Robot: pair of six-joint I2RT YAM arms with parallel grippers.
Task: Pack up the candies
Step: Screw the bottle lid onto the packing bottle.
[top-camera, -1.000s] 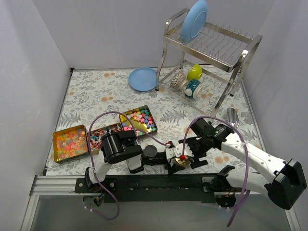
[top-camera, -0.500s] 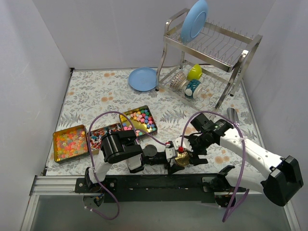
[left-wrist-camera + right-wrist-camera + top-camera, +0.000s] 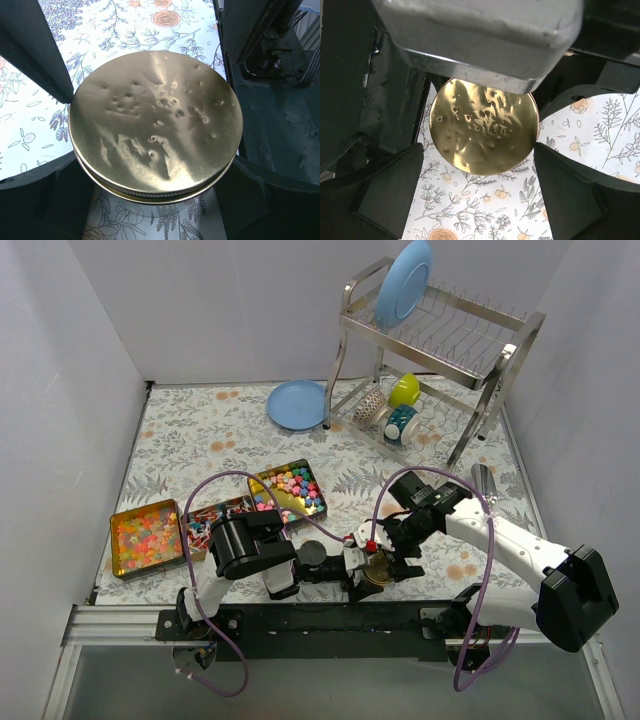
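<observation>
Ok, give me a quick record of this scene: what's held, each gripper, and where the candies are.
held item: clear jar with dented round gold metal lid
left gripper: shut on the jar's sides
right gripper: open, fingers spread either side of the lid
candies: loose in open rectangular gold tins, on the table's left half

Overhead view of whole table [image 3: 200, 430]; both wrist views close above same gold lid [image 3: 155, 125]

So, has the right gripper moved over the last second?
Yes. The right gripper has shifted left and away from the black base rail, over the gold lid.
</observation>
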